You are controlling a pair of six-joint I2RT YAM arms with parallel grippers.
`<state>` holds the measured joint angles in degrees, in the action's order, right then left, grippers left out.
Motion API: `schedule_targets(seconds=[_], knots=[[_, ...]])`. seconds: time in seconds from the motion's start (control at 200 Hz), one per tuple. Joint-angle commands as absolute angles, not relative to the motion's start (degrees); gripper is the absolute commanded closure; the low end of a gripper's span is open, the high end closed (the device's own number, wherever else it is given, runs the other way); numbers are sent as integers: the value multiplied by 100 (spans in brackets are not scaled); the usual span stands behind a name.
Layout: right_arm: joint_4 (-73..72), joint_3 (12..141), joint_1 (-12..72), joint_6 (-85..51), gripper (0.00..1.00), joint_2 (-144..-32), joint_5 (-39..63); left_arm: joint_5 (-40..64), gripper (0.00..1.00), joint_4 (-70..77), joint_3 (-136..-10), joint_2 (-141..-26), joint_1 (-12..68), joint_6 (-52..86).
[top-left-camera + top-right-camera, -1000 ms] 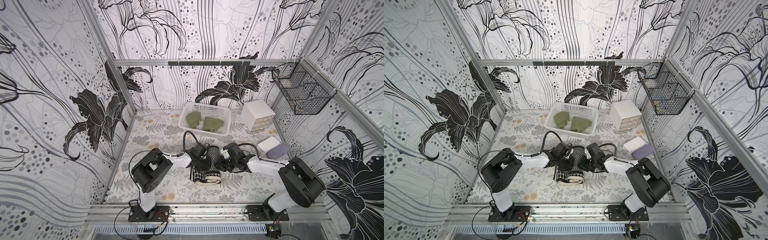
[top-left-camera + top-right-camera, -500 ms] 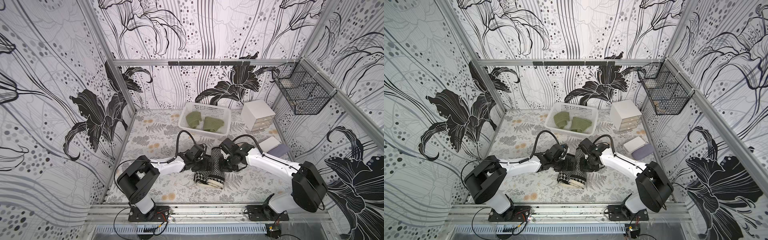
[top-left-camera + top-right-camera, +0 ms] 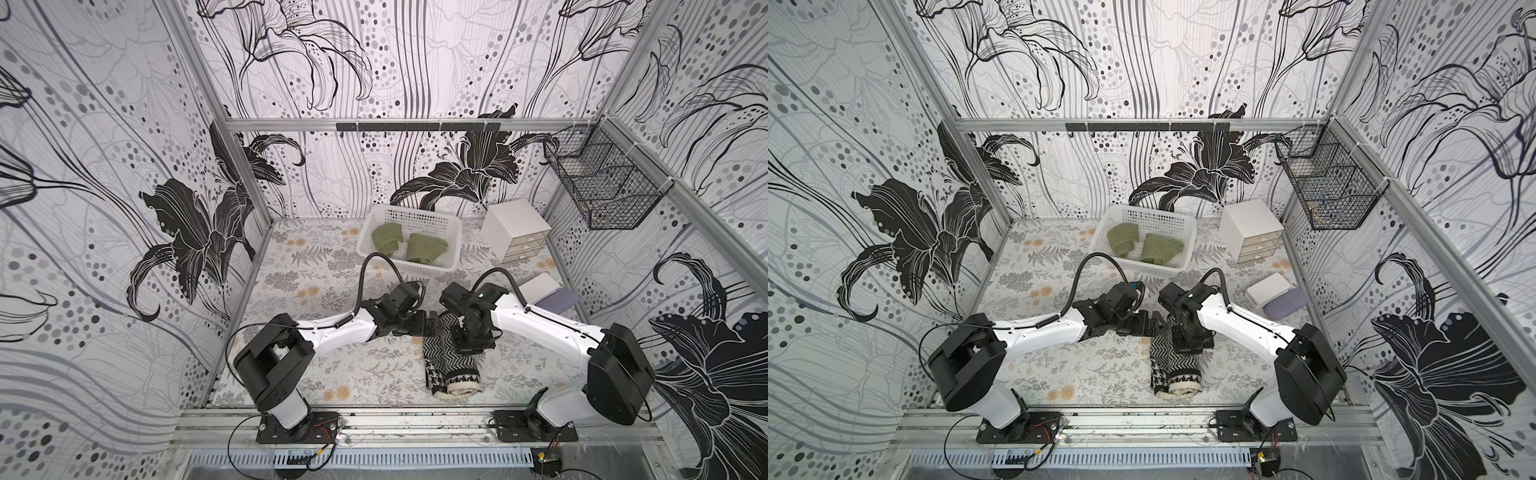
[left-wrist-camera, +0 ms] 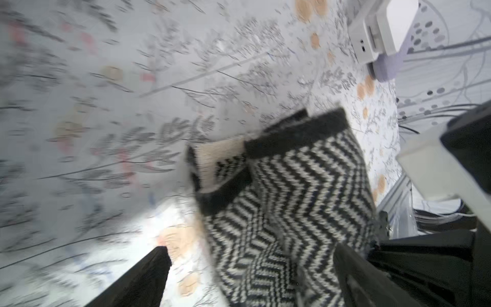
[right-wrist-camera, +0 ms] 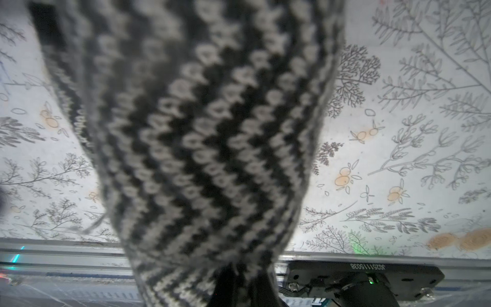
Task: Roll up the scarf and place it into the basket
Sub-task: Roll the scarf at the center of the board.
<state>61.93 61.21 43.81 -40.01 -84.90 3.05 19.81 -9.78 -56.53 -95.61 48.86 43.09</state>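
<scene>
The scarf (image 3: 449,362) is a black-and-white zigzag knit lying on the floral table, its near end rolled with a cream edge, in both top views (image 3: 1173,365). My right gripper (image 3: 473,341) is shut on the scarf's far end, which drapes from the jaws in the right wrist view (image 5: 244,288). My left gripper (image 3: 433,323) stands open beside that same end. In the left wrist view the scarf (image 4: 292,202) lies between its spread fingers (image 4: 148,279), untouched. The white perforated basket (image 3: 415,216) stands at the back with green knitted pieces inside.
A white drawer box (image 3: 515,228) stands right of the basket. A black wire basket (image 3: 598,187) hangs on the right wall. A small white box (image 3: 540,286) and a lavender case (image 3: 559,300) lie by the right wall. A metal rail (image 3: 415,419) runs along the front.
My left gripper has opened and let go of the scarf. The right gripper stays shut on the far end, and the scarf has shifted to the right and nearer the front.
</scene>
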Motion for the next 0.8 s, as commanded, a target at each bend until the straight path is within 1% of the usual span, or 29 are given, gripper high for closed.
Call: schedule_targets(seconds=[0.0, 0.15, 0.185, 0.24, 0.265, 0.31, 0.32, 0.325, 0.34, 0.345, 0.4, 0.42, 0.531, 0.576, 0.581, 0.611, 0.701, 0.796], knots=[[6352, 6244, 4443, -4320, 100, -8332, 20, 2429, 1, -538, -6064, -9840, 5165, 4463], [5904, 5968, 4542, -4754, 100, -8066, -89, 2614, 0, -604, -6244, -10215, 5203, 4597], [5801, 5883, 4605, -4853, 100, -8030, -165, 2665, 6, -623, -6283, -10284, 5203, 4614], [5672, 5791, 4692, -5033, 100, -7977, -288, 2730, 9, -587, -6315, -10353, 5203, 4644], [5558, 5710, 4751, -5120, 100, -7938, -349, 2754, 14, -585, -6332, -10390, 5198, 4657], [5349, 5538, 4856, -5318, 100, -7840, -461, 2802, 28, -643, -6397, -10465, 5203, 4689], [5329, 5515, 4867, -5335, 100, -7827, -472, 2812, 35, -648, -6407, -10485, 5205, 4692], [5288, 5500, 4877, -5353, 100, -7816, -478, 2812, 36, -649, -6411, -10494, 5204, 4688], [5188, 5418, 4917, -5422, 100, -7782, -496, 2834, 47, -650, -6420, -10514, 5203, 4689], [5165, 5394, 4924, -5440, 100, -7776, -498, 2837, 48, -655, -6427, -10517, 5203, 4696], [5019, 5222, 5027, -5655, 100, -7699, -578, 2867, 89, -721, -6471, -10555, 5203, 4711], [4996, 5185, 5066, -5700, 100, -7679, -624, 2847, 100, -756, -6461, -10539, 5197, 4711], [5189, 5146, 5107, -5751, 100, -7508, -747, 2590, 100, -1026, -6235, -10213, 5203, 4702], [5282, 5176, 5107, -5705, 89, -7392, -791, 2470, 100, -1179, -6078, -10048, 5197, 4656], [5295, 5183, 5107, -5698, 87, -7363, -804, 2461, 100, -1191, -6067, -10029, 5200, 4653], [5308, 5196, 5106, -5651, 81, -7267, -834, 2427, 100, -1237, -5907, -9940, 5203, 4650], [5303, 5236, 5080, -5493, 60, -7070, -755, 2404, 100, -1016, -5374, -9833, 5194, 4736], [5297, 5265, 5054, -5297, 47, -7073, -572, 2458, 100, -779, -5057, -9921, 5193, 4831]])
